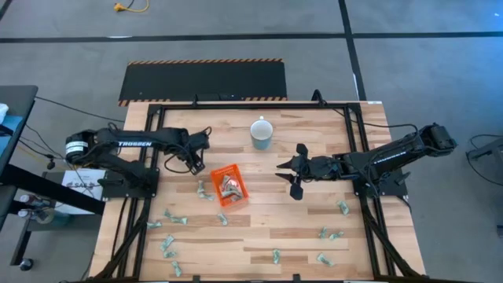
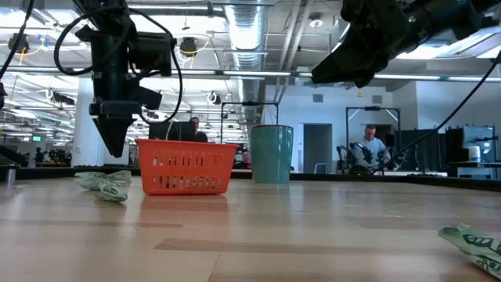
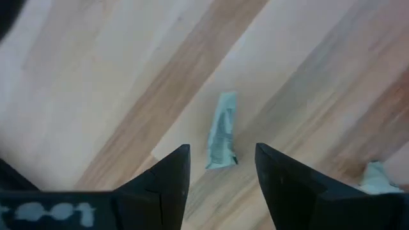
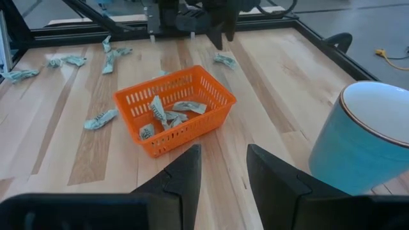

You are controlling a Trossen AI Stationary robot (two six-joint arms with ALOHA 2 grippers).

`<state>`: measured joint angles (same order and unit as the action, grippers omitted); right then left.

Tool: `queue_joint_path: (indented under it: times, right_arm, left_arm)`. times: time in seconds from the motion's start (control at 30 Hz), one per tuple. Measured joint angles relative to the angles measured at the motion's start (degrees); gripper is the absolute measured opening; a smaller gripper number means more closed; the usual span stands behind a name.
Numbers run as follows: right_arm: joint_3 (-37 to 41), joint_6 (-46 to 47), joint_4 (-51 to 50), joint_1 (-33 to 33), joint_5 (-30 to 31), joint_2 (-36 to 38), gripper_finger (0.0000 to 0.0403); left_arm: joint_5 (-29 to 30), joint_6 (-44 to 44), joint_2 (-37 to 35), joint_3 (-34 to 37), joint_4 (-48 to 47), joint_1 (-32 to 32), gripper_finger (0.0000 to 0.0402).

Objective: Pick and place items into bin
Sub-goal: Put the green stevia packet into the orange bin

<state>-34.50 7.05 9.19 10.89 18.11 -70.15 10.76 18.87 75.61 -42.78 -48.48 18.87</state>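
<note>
The bin (image 1: 229, 185) is a small orange basket on the wooden table, with several crinkled green-and-white items (image 4: 167, 112) inside. More items lie loose on the table (image 1: 174, 218) (image 1: 328, 233). My left gripper (image 1: 195, 167) hangs open just left of the bin, pointing down, clear of the table (image 2: 109, 137). One item (image 3: 222, 131) lies flat on the wood below it, untouched. My right gripper (image 1: 289, 174) stands open to the right of the bin, with nothing between its fingers (image 4: 222, 167).
A pale blue mug (image 1: 261, 134) stands upright beyond the bin, close to my right gripper (image 4: 364, 137). Loose items lie near the table's front edge (image 1: 277, 255) and front left (image 1: 167, 245). Black frame rails run along the table's sides (image 1: 365, 149).
</note>
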Motion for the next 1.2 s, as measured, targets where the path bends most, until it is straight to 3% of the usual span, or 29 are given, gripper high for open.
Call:
queue_joint_path:
  times: [0.3,0.67,0.87,1.2]
  right_arm:
    - [0.0,0.0,0.0,0.0,0.0,0.0,0.0119]
    - [0.0,0.0,0.1,0.0,0.0,0.0,0.0119]
    - [0.0,0.0,0.1,0.0,0.0,0.0,0.0119]
    - [0.0,0.0,0.1,0.0,0.0,0.0,0.0119]
  left_arm:
    - [-5.0,-2.6,4.5,2.0,2.4,2.8,0.0208]
    - [-4.9,-7.7,10.5,3.1,5.7,2.9,0.0204]
    - [-5.9,-10.2,10.4,3.2,6.1,2.9,0.0155]
    - [-6.6,-9.6,10.4,3.2,6.2,2.8,0.0012]
